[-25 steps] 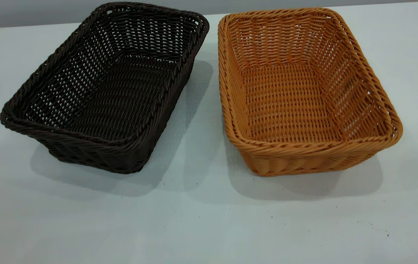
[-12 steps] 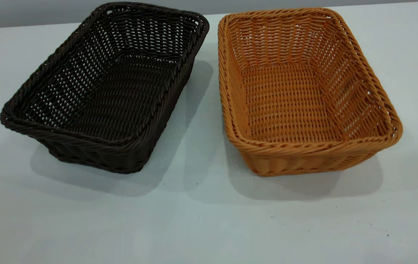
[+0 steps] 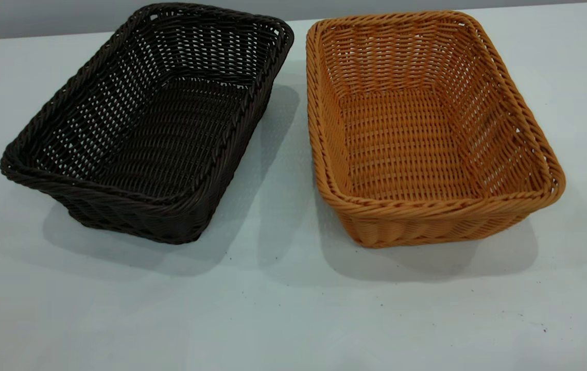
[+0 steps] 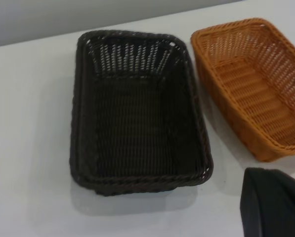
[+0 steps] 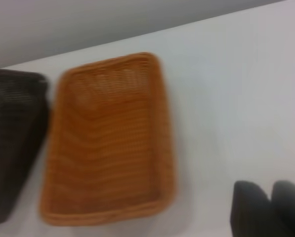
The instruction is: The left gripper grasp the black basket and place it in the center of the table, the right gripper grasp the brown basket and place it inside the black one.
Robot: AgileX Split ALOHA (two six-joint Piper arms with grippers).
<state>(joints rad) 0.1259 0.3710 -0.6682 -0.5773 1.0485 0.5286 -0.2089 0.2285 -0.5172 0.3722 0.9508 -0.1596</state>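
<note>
Nothing has moved since the earlier frames: in the exterior view we are seeing the black basket (image 3: 144,123) and the brown basket (image 3: 427,129) resting side by side on the table (image 3: 273,309), close at their far corners but not touching, each empty and upright, with no arm showing there. From the left wrist view we are looking down on the black basket (image 4: 137,111) with the brown basket (image 4: 253,84) just beside it; a dark part of the left gripper (image 4: 273,205) is sitting at the picture's edge, clear of both, and we cannot tell how its jaws stand. In the right wrist view the brown basket (image 5: 110,140) is lying beside the black basket (image 5: 14,143), and the right gripper (image 5: 271,210) is showing two dark fingers slightly apart, holding nothing, well clear over bare table (image 5: 236,98).
</note>
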